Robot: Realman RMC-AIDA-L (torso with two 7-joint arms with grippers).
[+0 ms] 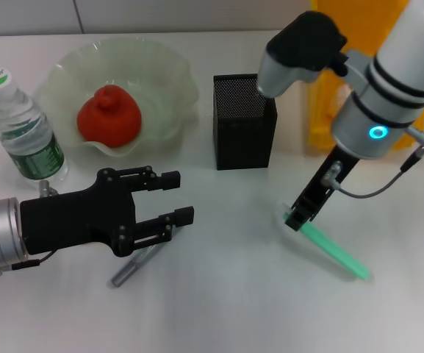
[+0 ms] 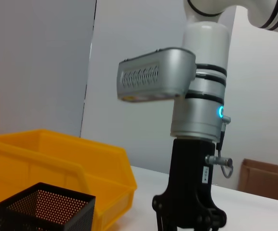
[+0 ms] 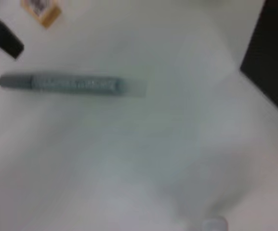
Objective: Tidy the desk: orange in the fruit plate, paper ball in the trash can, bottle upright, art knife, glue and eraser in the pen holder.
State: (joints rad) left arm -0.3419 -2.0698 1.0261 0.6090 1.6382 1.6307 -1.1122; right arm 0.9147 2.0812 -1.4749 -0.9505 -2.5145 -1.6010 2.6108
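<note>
The orange (image 1: pixel 109 116) lies in the fruit plate (image 1: pixel 175 81). Left of the plate the bottle (image 1: pixel 22 126) stands upright. My left gripper (image 1: pixel 176 197) hovers open just above the grey art knife (image 1: pixel 134 266), which lies flat on the desk (image 3: pixel 61 84). My right gripper (image 1: pixel 296 219) is low at the desk, shut on one end of the light green glue stick (image 1: pixel 336 254). The black pen holder (image 1: pixel 243 121) (image 2: pixel 45 209) stands between the plate and the yellow trash can (image 1: pixel 340 81) (image 2: pixel 47 163). The paper ball is in the trash can, and I cannot pick out the eraser.
A small tan-edged item (image 3: pixel 41 8) lies beyond the knife; what it is I cannot tell. The right arm's wrist camera (image 1: pixel 307 44) hangs over the pen holder. Bare white desk (image 1: pixel 234 309) stretches along the front.
</note>
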